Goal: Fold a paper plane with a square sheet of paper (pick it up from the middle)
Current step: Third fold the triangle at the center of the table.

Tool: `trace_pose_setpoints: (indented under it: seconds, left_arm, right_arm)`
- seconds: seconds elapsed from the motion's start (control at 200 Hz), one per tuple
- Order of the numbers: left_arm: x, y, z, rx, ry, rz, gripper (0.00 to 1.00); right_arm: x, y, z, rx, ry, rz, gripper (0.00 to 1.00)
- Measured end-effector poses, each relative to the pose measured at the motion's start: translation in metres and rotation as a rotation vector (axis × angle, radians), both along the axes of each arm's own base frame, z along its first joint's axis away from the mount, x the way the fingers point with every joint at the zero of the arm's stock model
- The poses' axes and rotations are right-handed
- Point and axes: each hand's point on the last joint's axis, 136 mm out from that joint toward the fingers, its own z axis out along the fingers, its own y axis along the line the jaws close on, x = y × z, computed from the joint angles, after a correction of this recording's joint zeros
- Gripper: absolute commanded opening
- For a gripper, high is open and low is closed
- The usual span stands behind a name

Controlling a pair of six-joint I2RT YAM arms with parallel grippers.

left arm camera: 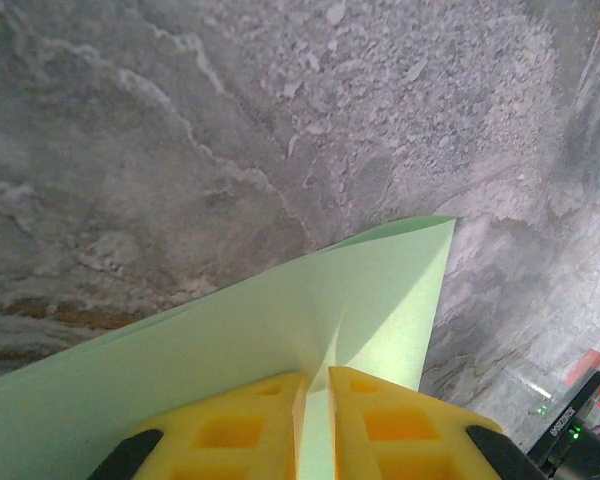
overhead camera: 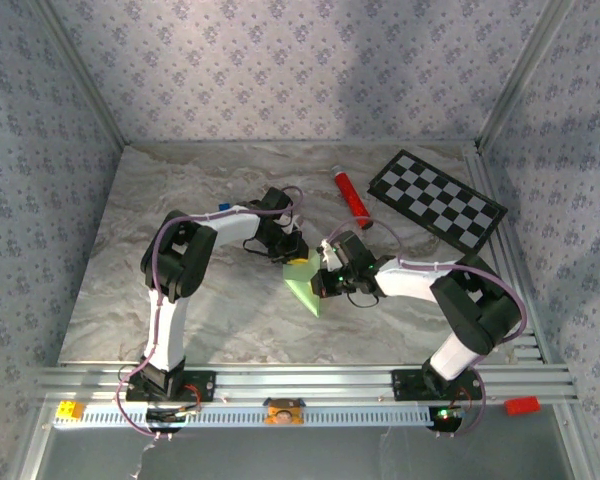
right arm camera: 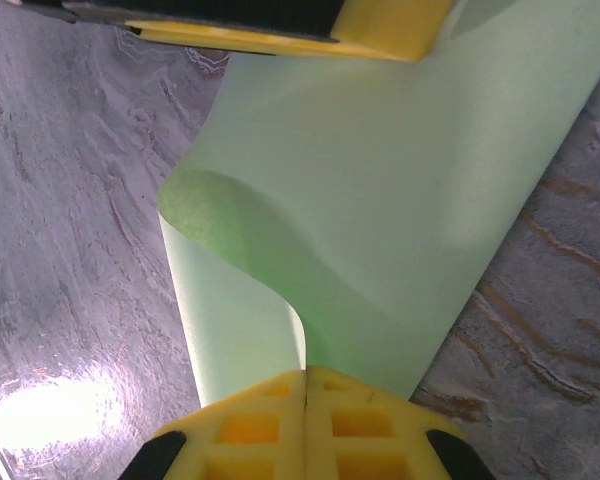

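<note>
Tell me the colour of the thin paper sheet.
The thin paper sheet is pale green; right wrist view.

At the far right of your grey marbled desk (overhead camera: 130,290), a black-and-white checkerboard (overhead camera: 436,198) lies aslant, a red tube (overhead camera: 350,194) just to its left. A tiny blue square (overhead camera: 222,207) sits further left; on the near metal rail (overhead camera: 310,385) you see a yellow block (overhead camera: 68,409) at one end, a red piece (overhead camera: 521,405) at the other.

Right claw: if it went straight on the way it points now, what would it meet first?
The right claw is shut on the paper, so that sheet comes first. Beyond it, the left claw lies in line, pinching the far edge; depth is unclear.
</note>
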Motion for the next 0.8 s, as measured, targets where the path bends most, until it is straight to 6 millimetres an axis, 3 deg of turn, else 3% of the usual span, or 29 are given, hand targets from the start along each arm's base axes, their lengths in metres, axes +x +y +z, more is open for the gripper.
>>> trace_pose_setpoints:
  seconds: [0.8]
  left_arm:
    - [-0.0007,-0.0006,-0.0005,-0.013,-0.009,-0.002,0.15]
  right_arm:
    - [0.0028,-0.0044,-0.0054,-0.024,0.007,-0.017,0.00]
